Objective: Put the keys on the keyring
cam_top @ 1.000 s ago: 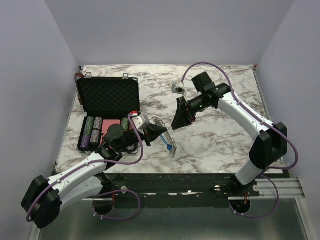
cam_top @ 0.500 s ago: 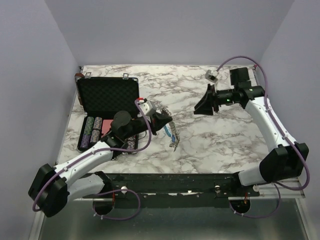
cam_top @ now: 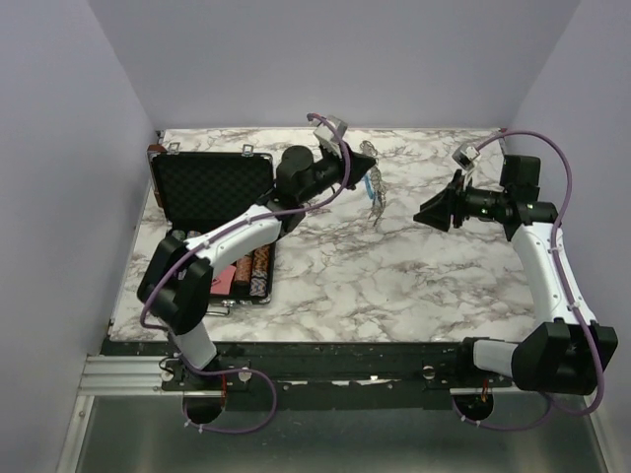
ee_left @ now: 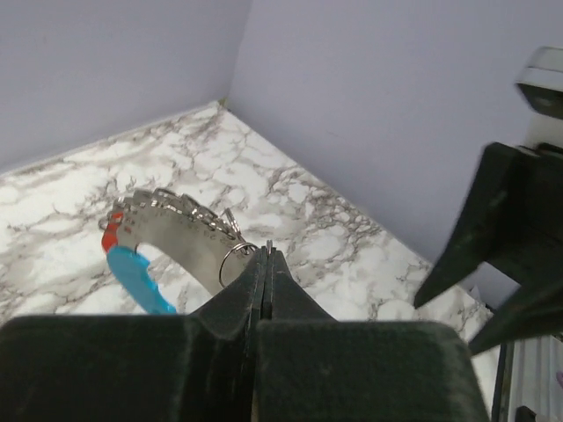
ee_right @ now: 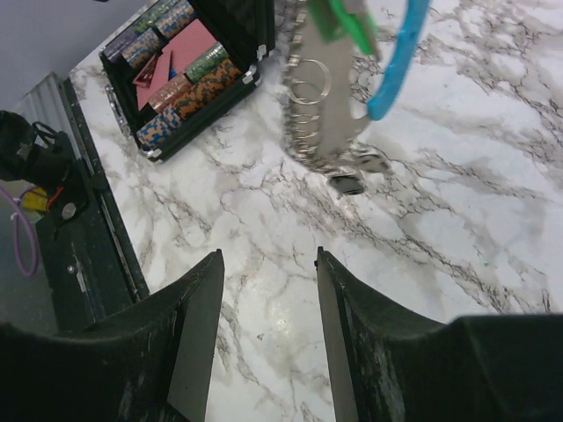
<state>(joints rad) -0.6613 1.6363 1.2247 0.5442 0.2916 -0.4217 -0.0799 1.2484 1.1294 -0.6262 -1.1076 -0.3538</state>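
My left gripper (cam_top: 367, 164) is shut on the keyring (cam_top: 371, 187), a grey metal loop with a bright blue curved segment, and holds it above the back middle of the table. A bunch of keys (cam_top: 378, 207) hangs from it. In the left wrist view the closed gripper (ee_left: 265, 249) pinches thin metal beside a small ring (ee_left: 232, 262); the blue segment (ee_left: 136, 277) and a red key head (ee_left: 109, 239) show. My right gripper (cam_top: 434, 210) is open and empty, to the right of the keyring and pointing at it. Its view shows the gripper (ee_right: 268, 255), blue segment (ee_right: 400, 61), green key head (ee_right: 343, 22) and metal keys (ee_right: 330, 132).
An open black foam-lined case (cam_top: 212, 187) with poker chips (cam_top: 258, 266) lies at the left; it also shows in the right wrist view (ee_right: 185, 61). The back wall stands close behind the left gripper. The right gripper shows as a dark shape (ee_left: 501, 237) in the left wrist view.
My left arm has swung from the front centre up to the back middle, carrying the keyring through the air. My right gripper has drawn back to the right and stays open.
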